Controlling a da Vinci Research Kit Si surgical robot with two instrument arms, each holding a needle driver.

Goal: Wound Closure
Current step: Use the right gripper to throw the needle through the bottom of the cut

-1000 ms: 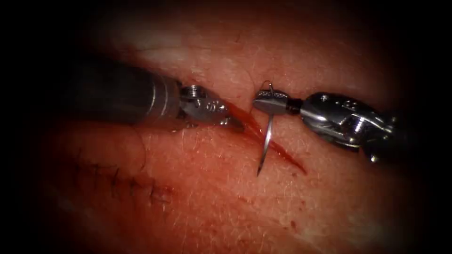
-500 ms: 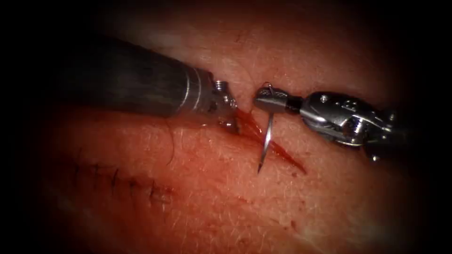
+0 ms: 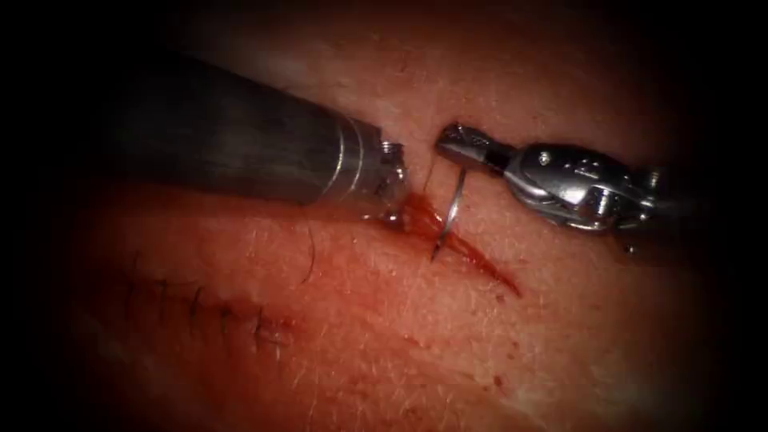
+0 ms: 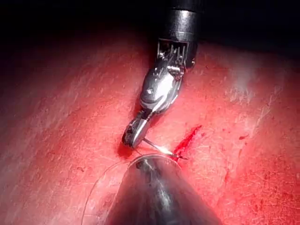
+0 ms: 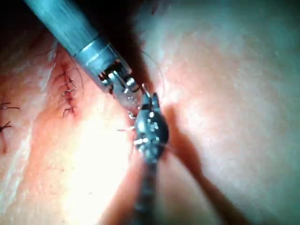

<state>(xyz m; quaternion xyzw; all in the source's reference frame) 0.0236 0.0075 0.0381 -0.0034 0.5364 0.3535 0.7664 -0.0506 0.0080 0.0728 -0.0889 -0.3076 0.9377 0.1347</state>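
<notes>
The needle (image 3: 453,210) is held near its blunt end by the right claw (image 3: 458,144), whose jaws are closed on it just right of the upper part of the cut (image 3: 468,254). The curve hangs down from the jaws, and its point is seen at the cut's edge; whether it has entered the tissue (image 3: 384,336) cannot be told. The left claw (image 3: 394,210) is pressed down at the cut's upper end amid red fluid (image 3: 416,218); its jaws are hidden, so their state cannot be told. A thin thread (image 4: 96,185) is seen lying across the tissue. An older stitched line (image 3: 216,312) is seen well to the left.
</notes>
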